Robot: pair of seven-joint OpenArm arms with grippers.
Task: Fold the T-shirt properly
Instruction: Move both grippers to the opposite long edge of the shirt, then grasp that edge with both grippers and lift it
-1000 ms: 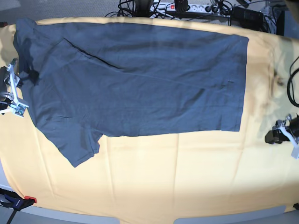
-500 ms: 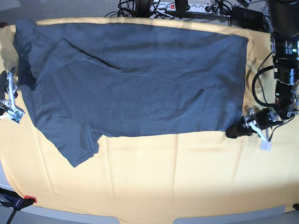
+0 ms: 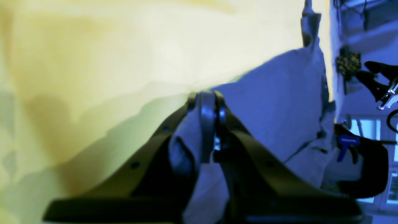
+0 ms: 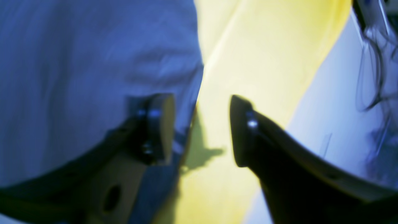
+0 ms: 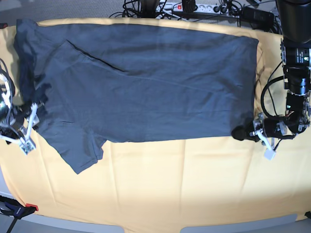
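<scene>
The dark slate-blue T-shirt (image 5: pixel 146 82) lies spread flat across the table, one sleeve pointing toward the front left. At its front right hem corner my left gripper (image 5: pixel 239 133) is shut on the fabric. The left wrist view shows the closed gripper (image 3: pixel 207 102) with a fold of T-shirt (image 3: pixel 279 102) pinched in it. At the shirt's left edge my right gripper (image 5: pixel 33 127) stands open. In the right wrist view that gripper (image 4: pixel 200 105) straddles the edge, one finger over the T-shirt (image 4: pixel 77 46), the other over yellow cloth.
A yellow-orange tablecloth (image 5: pixel 170 184) covers the table. A power strip and tangled cables (image 5: pixel 194 7) lie behind the far edge. The left arm's body (image 5: pixel 296 58) rises at the right side. A clamp (image 5: pixel 19 209) grips the front left table corner.
My left gripper has shut on the shirt's front right hem corner. My right gripper has moved down and inward onto the shirt's left edge, its jaws still open.
</scene>
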